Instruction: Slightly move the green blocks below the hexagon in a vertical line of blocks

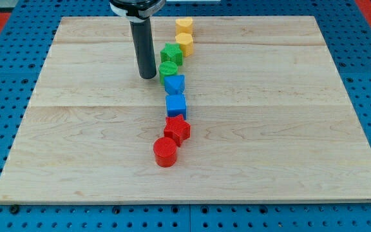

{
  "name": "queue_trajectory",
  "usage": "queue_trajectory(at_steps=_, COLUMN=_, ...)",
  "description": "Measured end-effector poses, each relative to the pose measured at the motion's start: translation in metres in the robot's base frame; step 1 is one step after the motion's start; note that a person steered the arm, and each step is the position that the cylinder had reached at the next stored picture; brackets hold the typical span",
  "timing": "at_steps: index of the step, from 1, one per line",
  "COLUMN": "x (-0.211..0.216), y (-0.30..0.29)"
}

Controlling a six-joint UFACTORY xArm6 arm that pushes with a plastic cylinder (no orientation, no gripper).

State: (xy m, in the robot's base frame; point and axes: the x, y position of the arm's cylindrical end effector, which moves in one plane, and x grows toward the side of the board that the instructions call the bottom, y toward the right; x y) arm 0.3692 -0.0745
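My tip point(147, 76) is resting on the wooden board point(76, 142), holding nothing and touching no block that I can make out; it is sitting just left of the green cylinder point(169, 69), with a narrow gap showing between them. Just beyond that cylinder, the second green block point(171, 54), a blocky, star-like shape, is touching it on the far side. Farther still, two yellow blocks are standing in the line: the nearer yellow block point(185, 43), which looks like the hexagon, and the yellow heart point(184, 26) behind it. Nearer than the greens, the line is continuing with a blue block point(174, 84), a blue cube point(176, 105), a red star point(177, 129) and a red cylinder point(165, 153). I judge the approach step is in hand: the greens are already lying below the hexagon but slightly left of it. The next move probably calls for a short, gentle push rightward, without knocking the yellow or blue neighbours.
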Motion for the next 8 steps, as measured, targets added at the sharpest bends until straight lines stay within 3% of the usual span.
queue_trajectory(at_steps=4, x=0.002, y=0.031)
queue_trajectory(at_steps=5, x=0.0, y=-0.023)
queue_trajectory(at_steps=6, x=-0.048, y=-0.031)
queue_trajectory(at_steps=8, x=-0.059, y=0.031)
